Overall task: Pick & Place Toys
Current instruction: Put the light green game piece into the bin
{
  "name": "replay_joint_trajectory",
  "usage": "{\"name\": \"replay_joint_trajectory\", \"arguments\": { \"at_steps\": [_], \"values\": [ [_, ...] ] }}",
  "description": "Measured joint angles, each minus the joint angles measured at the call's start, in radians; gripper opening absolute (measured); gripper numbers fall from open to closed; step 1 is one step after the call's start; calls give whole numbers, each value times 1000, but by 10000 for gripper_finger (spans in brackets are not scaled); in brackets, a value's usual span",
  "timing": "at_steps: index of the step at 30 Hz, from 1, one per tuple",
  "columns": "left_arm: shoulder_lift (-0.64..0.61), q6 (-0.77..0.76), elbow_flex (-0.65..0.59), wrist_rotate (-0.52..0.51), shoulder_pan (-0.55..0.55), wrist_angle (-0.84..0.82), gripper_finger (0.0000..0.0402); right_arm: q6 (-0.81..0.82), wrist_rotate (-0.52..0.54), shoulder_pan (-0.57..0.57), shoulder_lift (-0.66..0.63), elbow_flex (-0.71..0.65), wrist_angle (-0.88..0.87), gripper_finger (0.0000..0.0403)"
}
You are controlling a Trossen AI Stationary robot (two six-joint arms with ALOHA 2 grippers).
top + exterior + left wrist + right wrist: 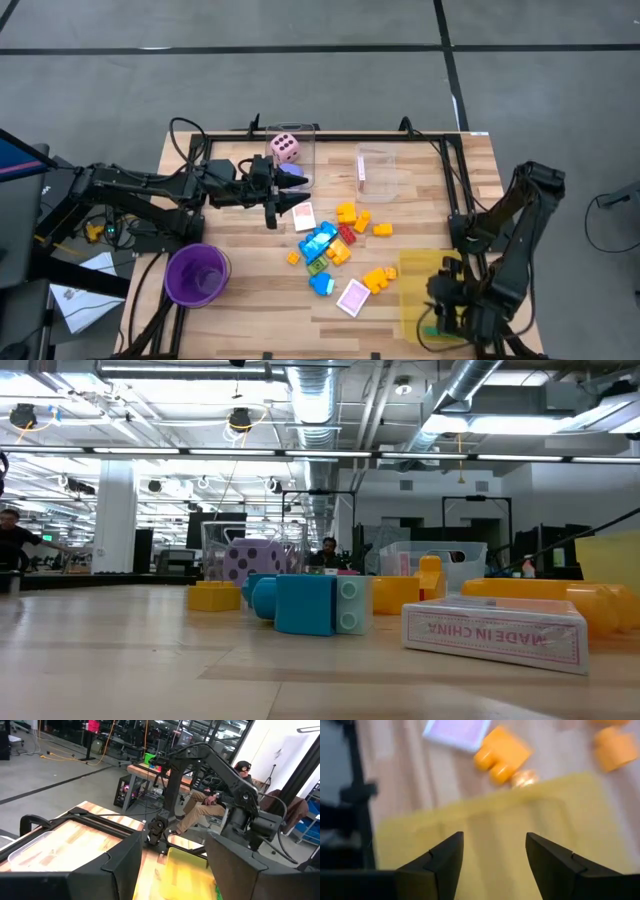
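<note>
Toys (335,245) heaped mid-table: about seven yellow-orange blocks, three blue, one red, one green, counts rough; two pink-white cards (354,297), long axes slanted; one pink die (285,148) in a clear box (300,135). Left gripper (290,192) beside that box, fingers apart, empty; right gripper (492,855) above yellow tray (418,290), fingers apart, empty.
</note>
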Motion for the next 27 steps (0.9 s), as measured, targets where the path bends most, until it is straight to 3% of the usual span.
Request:
{"name": "replay_joint_trajectory", "arguments": {
  "at_steps": [15,27],
  "values": [
    [0,0,0,-2,0,0,213,4,202,-152,-130,0,-70,204],
    [0,0,0,-1,0,0,213,-69,201,-276,-128,0,-55,203]
  ]
}}
